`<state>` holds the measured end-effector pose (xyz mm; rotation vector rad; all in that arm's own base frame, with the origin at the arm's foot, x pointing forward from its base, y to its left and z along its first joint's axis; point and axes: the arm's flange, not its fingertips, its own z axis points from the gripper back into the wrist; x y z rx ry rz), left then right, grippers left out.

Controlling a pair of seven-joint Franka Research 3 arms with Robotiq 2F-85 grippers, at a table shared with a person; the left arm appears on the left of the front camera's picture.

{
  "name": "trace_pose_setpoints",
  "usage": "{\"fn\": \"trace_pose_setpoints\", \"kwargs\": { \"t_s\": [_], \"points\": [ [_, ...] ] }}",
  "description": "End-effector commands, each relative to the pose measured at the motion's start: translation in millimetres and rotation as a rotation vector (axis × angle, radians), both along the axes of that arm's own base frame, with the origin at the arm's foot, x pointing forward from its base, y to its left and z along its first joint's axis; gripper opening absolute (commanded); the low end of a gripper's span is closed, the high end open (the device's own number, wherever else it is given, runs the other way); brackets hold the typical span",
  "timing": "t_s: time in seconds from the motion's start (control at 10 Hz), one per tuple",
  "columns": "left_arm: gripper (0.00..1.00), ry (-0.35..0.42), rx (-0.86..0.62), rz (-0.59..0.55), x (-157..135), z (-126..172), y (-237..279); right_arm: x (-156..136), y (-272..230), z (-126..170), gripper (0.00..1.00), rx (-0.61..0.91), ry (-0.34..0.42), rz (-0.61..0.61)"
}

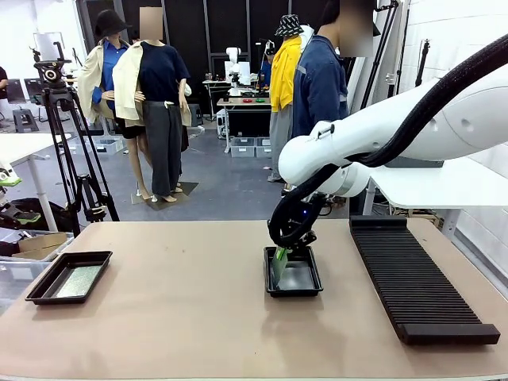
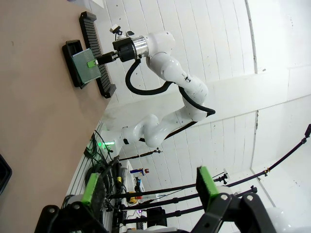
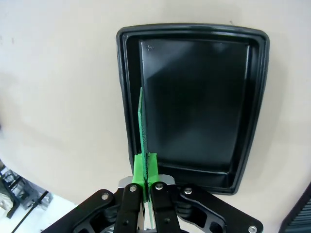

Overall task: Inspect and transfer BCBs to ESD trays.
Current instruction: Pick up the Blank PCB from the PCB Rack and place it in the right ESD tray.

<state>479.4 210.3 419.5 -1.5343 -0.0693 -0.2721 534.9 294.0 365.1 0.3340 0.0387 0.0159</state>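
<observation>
My right gripper (image 3: pixel 146 167) is clamped on a BCB (image 3: pixel 142 126), the green pads pinching its near edge. In my right wrist view the board stands on edge, a thin line running from the pads towards 12 o'clock. It hangs over the 9 o'clock side of an ESD tray (image 3: pixel 194 97), just inside the rim, and I cannot tell whether its far edge touches the floor. The rest of the tray floor is bare and glossy. From the front, that gripper (image 1: pixel 284 252) holds the board (image 1: pixel 279 266) nearly upright in the middle tray (image 1: pixel 294 292) on the table (image 1: pixel 175 317). The ribbed black rack (image 1: pixel 413 278) lies at the tray's 3 o'clock. A second ESD tray (image 1: pixel 48 290) sits well apart at 9 o'clock with another BCB (image 1: pixel 77 281) lying flat in it. My left gripper (image 2: pixel 148 187) is spread wide with nothing between its fingers, looking across the table at the right arm's board (image 2: pixel 83 68).
</observation>
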Motion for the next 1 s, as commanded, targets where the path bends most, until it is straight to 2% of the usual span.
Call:
{"fn": "trace_pose_setpoints", "kwargs": {
  "t_s": [0.0, 0.1, 0.2, 0.9],
  "points": [
    [1.0, -0.014, -0.003, -0.001, -1.9, 2.9, 3.1, 0.4, 1.3, -3.6, 0.0, 0.034, -0.023, -0.001],
    [1.0, -0.014, -0.003, -0.001, -1.9, 2.9, 3.1, -2.9, -0.4, -2.3, 0.0, 0.036, -0.037, -0.003],
    [1.0, -0.014, -0.003, -0.001, -1.9, 2.9, 3.1, 0.7, 0.0, -0.8, 0.0, 0.001, -0.004, -0.002],
    [1.0, -0.014, -0.003, -0.001, -1.9, 2.9, 3.1, 0.7, 0.0, -0.8, 0.0, 0.001, -0.004, -0.002]
  ]
}}
